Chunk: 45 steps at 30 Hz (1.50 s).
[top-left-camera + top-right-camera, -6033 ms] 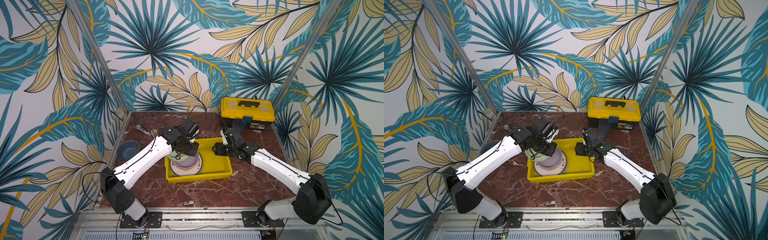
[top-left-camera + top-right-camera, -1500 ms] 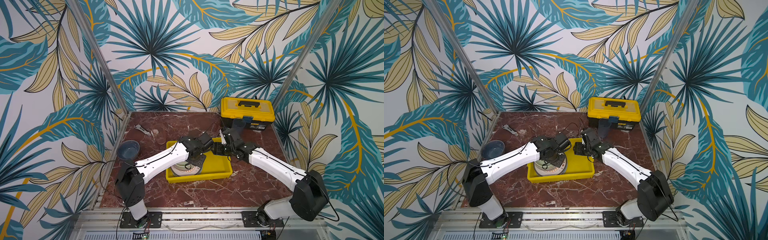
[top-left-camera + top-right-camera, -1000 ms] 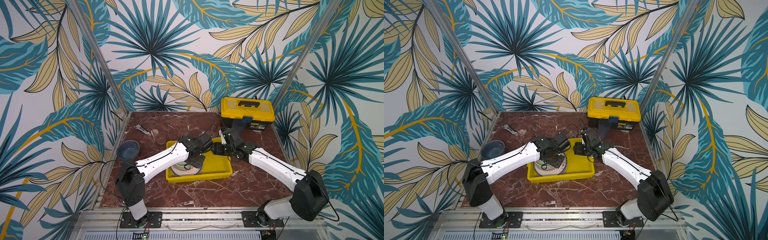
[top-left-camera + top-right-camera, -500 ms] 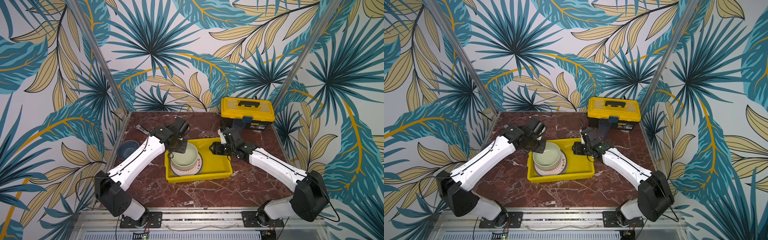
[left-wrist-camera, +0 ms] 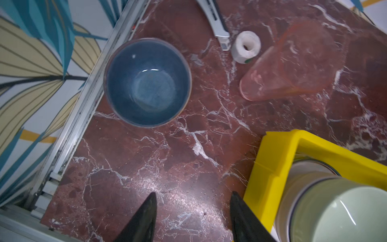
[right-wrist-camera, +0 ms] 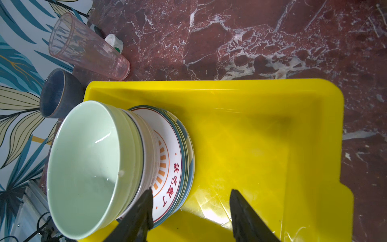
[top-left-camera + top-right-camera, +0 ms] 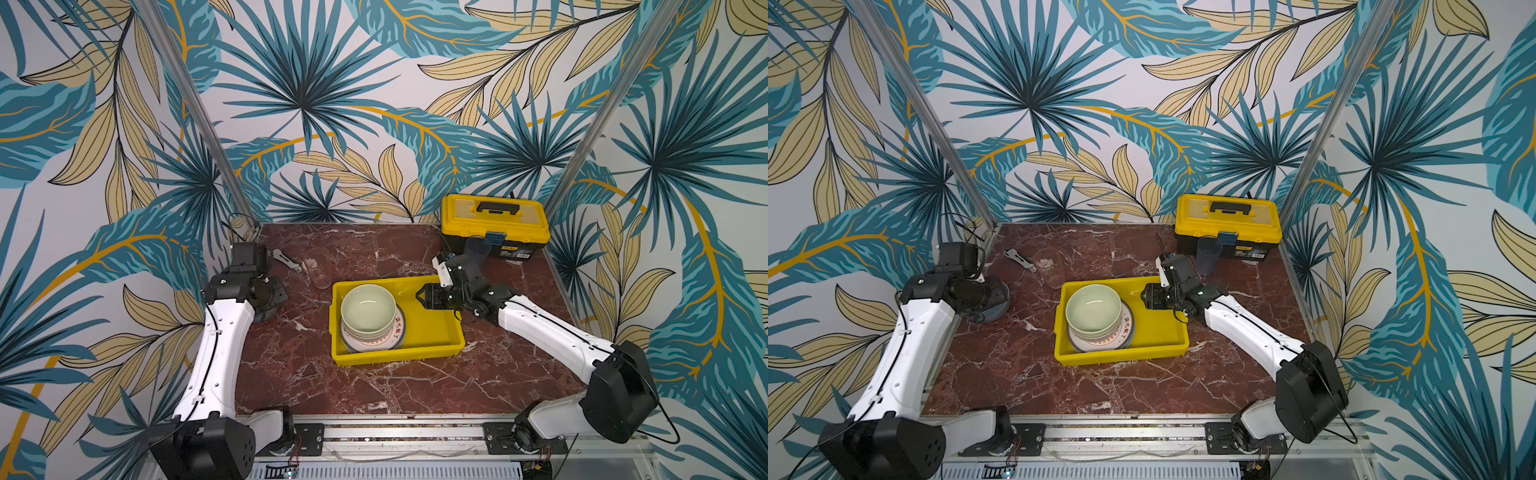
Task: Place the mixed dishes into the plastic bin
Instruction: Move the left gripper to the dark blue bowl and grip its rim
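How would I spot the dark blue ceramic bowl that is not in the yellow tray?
Find the yellow plastic tray in the middle of the red marble tabletop. Left of it, by the metal rail at the table's edge, stands the round dark blue glazed bowl, upright and empty. Unlike the pink see-through tumbler and small white tape roll nearby, it is wide, deep and opaque.

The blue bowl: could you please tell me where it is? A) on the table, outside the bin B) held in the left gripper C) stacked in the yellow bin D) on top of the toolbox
A: in the left wrist view the blue bowl stands alone on the table, apart from the bin.
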Tool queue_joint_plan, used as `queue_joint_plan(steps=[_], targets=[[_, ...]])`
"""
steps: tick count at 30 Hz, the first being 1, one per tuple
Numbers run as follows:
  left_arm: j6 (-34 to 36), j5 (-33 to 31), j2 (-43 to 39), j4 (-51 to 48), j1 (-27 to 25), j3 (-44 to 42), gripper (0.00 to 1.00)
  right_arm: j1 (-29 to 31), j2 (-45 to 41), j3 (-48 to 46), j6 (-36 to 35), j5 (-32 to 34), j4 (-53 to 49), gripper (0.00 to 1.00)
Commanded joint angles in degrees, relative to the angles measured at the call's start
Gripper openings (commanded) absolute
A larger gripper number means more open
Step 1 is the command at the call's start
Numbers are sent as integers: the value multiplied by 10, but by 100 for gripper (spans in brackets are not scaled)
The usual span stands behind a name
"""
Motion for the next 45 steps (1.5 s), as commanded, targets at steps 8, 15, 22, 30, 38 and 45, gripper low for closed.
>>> queue_joint_plan(steps=[8, 15, 22, 30, 38, 45], targets=[[-7, 59, 156, 38, 179, 17, 56, -1, -11, 1, -45, -29, 2, 61], [-18, 16, 249, 68, 199, 43, 52, -1, -9, -8, -51, -52, 17, 61], [-28, 41, 304, 105, 201, 70, 47, -1, -4, -14, -35, -67, 27, 61], [-36, 33, 343, 128, 201, 72, 41, 0, -3, -8, -24, -63, 27, 61], [-39, 30, 358, 145, 195, 63, 34, 0, 4, 5, -23, -62, 18, 61], [-41, 19, 379, 149, 170, 65, 34, -1, -2, 8, -25, -50, 6, 61]])
